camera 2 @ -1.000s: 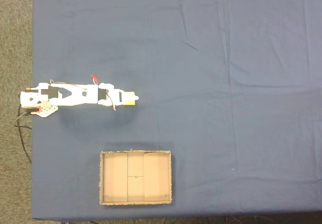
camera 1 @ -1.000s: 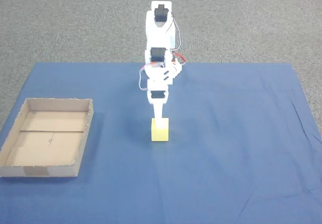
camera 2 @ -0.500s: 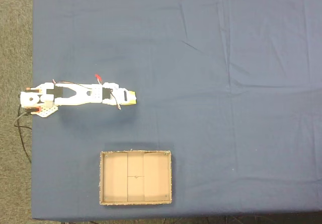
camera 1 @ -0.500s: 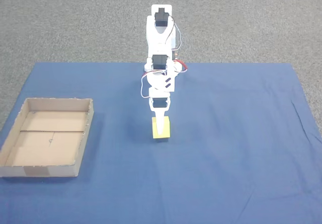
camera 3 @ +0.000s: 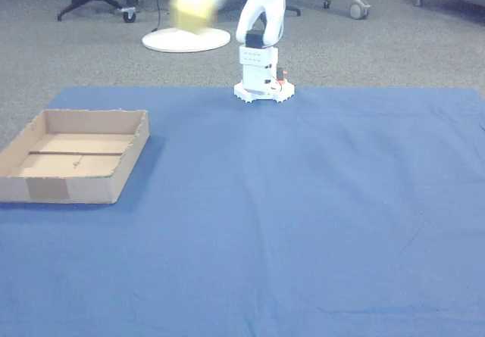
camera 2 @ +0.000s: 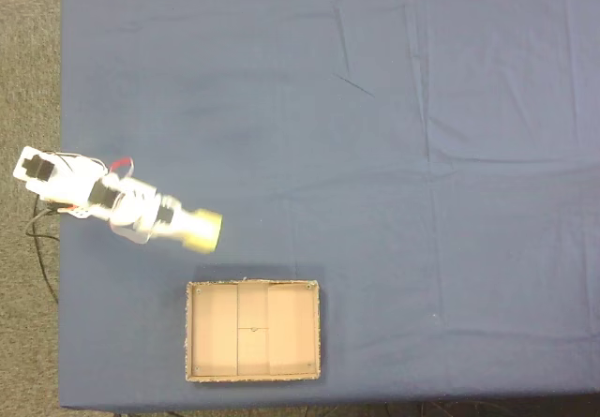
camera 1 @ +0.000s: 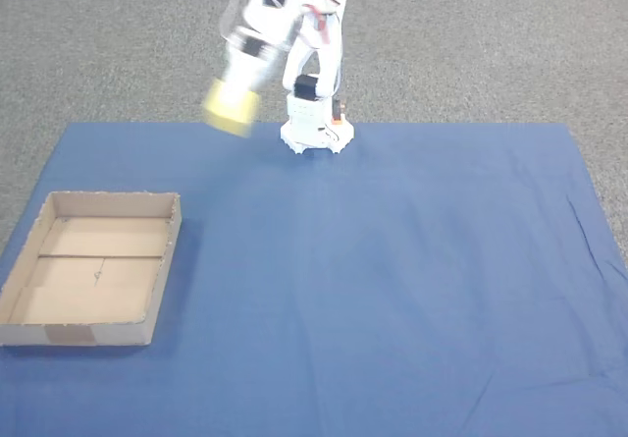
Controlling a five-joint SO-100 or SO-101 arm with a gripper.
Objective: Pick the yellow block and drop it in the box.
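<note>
Both fixed views: blurred pale-yellow block point(camera 1: 232, 110) point(camera 2: 200, 231) gripped in fingers point(camera 1: 240, 79), off cloth

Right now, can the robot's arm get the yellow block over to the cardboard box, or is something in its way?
Probably yes. The pincer holds the yellow block up in the air, and in the top-down fixed view it is already close to the box. The box is open on top with nothing inside, and only bare blue cloth lies between them.

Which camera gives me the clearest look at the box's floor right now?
The top-down fixed view: the box lies square-on, floor and crease line fully visible. The angled fixed view foreshortens it, and the other view is lower still, its near wall hiding some floor.
</note>
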